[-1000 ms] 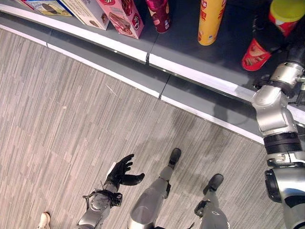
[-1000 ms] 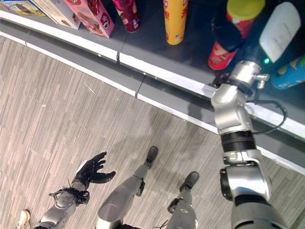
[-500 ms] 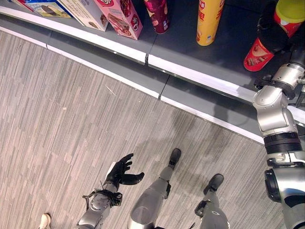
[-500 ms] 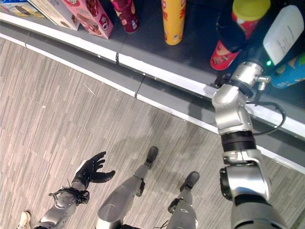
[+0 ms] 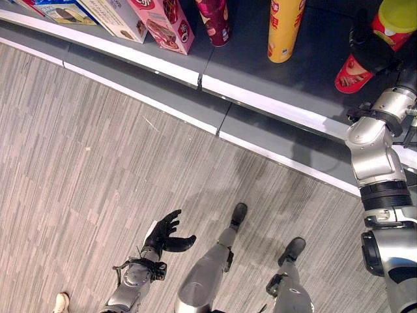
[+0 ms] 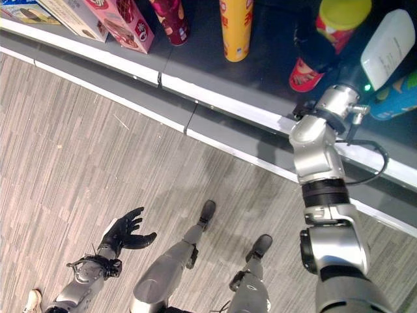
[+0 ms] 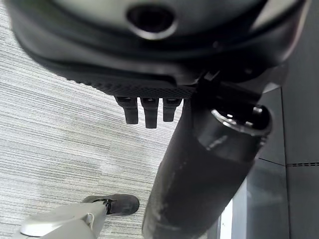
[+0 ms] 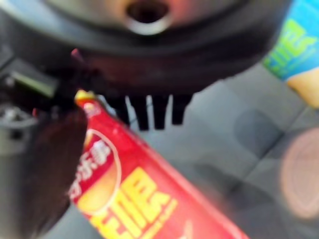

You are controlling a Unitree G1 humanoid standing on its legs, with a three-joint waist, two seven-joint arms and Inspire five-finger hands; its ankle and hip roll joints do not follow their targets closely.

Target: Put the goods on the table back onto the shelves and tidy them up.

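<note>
A red snack can [image 5: 352, 68] with a yellow lid [image 5: 395, 12] stands on the dark shelf board [image 5: 306, 62]. My right hand [image 5: 373, 47] is opening around its middle. In the right wrist view the red can [image 8: 130, 195] runs slantwise past the fingers [image 8: 149, 110], with the shelf board behind it. My left hand [image 5: 164, 233] hangs low over the floor with its fingers spread, open and holding nothing; its fingers [image 7: 144, 112] also point at the floor in the left wrist view.
On the shelf stand a yellow tube [image 5: 285, 29], a dark red tube [image 5: 215, 18], a pink box [image 5: 166, 23] and more boxes [image 5: 111, 14] to the left. A blue-green can [image 6: 399, 96] stands right of the red snack can. A person's shoe [image 5: 60, 301] is near my left arm.
My right hand has carried the red can a little farther in on the shelf. The left hand has stayed where it was.
</note>
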